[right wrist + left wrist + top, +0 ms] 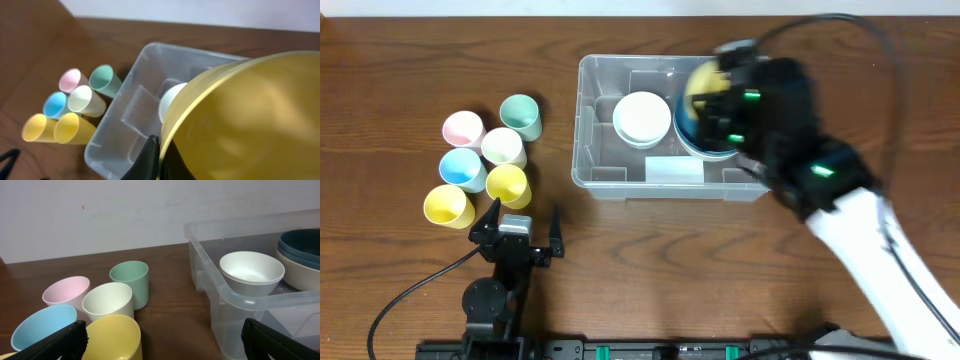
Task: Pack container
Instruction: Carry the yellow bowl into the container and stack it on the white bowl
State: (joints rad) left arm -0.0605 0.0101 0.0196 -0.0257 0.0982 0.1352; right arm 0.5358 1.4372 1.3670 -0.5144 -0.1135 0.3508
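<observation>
Right hand (155, 159) is clenching the yellow bowl (240, 115) directly above the container's (595, 178) end toward the bench's right edge.

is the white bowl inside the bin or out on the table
In. The white bowl sits upright within the container walls in the overhead view; the left wrist view shows it behind the clear rim.

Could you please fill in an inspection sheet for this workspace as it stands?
Surface: brown wooden table.
Job's things: clear container holds white bowl and stacked blue bowls; yellow bowl above it.
Clutter: six pastel cups grouped left of container.
Grippers: left gripper open, beside a yellow cup; right gripper shut on yellow bowl's rim.
Cables: black cable trails near-left; another loops at far right.
Surroundings: pale wall.
</observation>
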